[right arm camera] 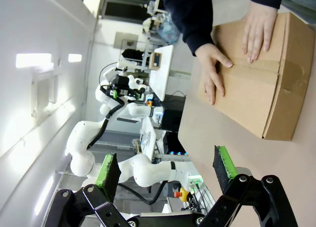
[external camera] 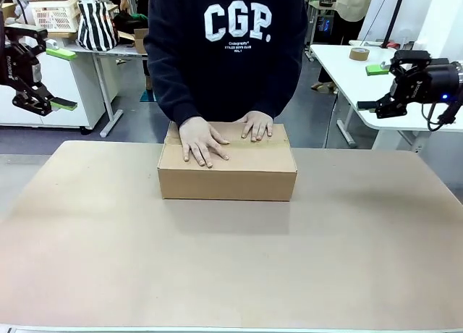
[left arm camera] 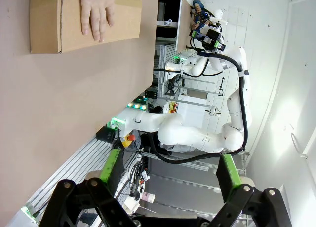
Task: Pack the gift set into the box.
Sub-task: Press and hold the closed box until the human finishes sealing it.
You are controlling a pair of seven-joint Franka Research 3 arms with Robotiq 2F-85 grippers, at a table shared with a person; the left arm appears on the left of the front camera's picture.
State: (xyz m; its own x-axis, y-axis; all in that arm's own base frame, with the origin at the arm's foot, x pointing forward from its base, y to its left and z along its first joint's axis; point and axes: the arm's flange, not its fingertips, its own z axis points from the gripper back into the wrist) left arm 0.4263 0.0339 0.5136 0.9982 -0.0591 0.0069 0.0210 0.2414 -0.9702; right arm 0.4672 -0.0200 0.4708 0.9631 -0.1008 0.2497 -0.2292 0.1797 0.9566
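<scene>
While your left hand (external camera: 66, 78) and right hand (external camera: 370, 87) hang empty with fingers spread at the upper left and upper right of the frame, the box (external camera: 228, 175) sits mid-frame on the desk (external camera: 231, 268), well apart from both. Its flaps are folded shut under the person's palms (external camera: 205, 141). Packing looks nearly done, with the gift set presumably inside. Sealing already looks done, but wait until those palms lift before reaching in.

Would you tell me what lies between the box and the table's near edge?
Nothing; the front view shows bare table from the box to that edge.
</scene>
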